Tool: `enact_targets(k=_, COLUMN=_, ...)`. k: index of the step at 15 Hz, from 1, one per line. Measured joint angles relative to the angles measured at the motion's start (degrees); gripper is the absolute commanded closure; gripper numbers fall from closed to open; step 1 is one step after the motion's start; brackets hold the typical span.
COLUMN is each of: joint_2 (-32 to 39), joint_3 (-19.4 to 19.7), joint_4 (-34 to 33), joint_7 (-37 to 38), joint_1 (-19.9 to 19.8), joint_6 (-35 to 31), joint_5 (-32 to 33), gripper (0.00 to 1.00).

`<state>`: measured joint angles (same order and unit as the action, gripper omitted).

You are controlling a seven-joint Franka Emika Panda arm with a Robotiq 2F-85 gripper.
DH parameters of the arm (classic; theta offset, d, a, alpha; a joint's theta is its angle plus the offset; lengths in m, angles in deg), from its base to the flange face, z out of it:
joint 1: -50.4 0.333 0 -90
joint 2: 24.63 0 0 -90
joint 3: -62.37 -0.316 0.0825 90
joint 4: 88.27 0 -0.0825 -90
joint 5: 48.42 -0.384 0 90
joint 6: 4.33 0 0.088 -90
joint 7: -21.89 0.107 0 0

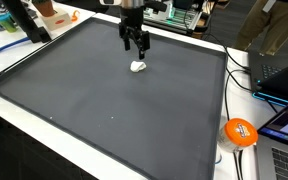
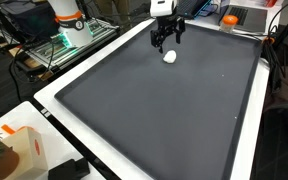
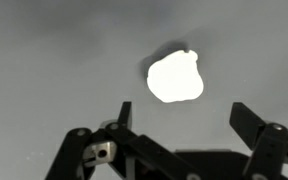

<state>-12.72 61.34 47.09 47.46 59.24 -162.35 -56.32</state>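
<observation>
Dark mat (image 1: pixel 114 110) on table (image 1: pixel 44 126). Hand (image 1: pixel 136 50) open, hangs just above white lump (image 1: pixel 138 67) near table edge. Looks like reaching step. Grab needs hand lower, fingers (image 3: pixel 246 116) either side.

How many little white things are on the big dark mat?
1. The white lump lies on the dark mat near one edge, just under the open gripper. The gripper could hide a tiny bit of mat, but no second lump shows.
</observation>
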Motion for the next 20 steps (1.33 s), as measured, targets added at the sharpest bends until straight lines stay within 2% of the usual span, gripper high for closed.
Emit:
enact_targets(k=3, joint_2=-1.02, joint_3=0.47, joint_4=3.88, joint_7=3.44, joint_1=1.36, joint_6=-7.01, joint_5=3.77, gripper=0.00)
enact_targets(k=5, joint_2=-2.00, joint_3=2.54, joint_4=7.02, joint_7=8.18, joint_1=3.61, joint_6=-10.98, joint_5=9.53, gripper=0.00)
enact_targets(k=7, joint_2=-3.28, joint_3=7.07, joint_4=10.21, joint_7=16.03, joint_1=7.23, joint_6=-15.70, joint_5=18.70, gripper=0.00)
enact_targets(k=9, joint_2=-4.61, joint_3=13.74, joint_4=12.23, joint_7=24.15, joint_1=11.89, joint_6=-19.32, joint_5=28.54, gripper=0.00)
enact_targets(k=12, joint_2=-6.00, joint_3=22.92, joint_4=11.89, joint_7=35.48, joint_1=18.02, joint_6=-19.96, joint_5=42.39, gripper=0.00)
enact_targets(k=14, joint_2=-6.23, joint_3=24.43, joint_4=11.67, joint_7=38.44, joint_1=19.62, joint_6=-19.87, joint_5=45.03, gripper=0.00)
enact_targets(k=19, joint_2=-6.14, joint_3=24.97, joint_4=11.28, joint_7=39.17, joint_1=20.36, joint_6=-19.82, joint_5=45.77, gripper=0.00)
enact_targets(k=20, joint_2=-5.94, joint_3=26.00, joint_4=10.40, joint_7=41.06, joint_1=20.82, joint_6=-19.82, joint_5=48.16, gripper=0.00)
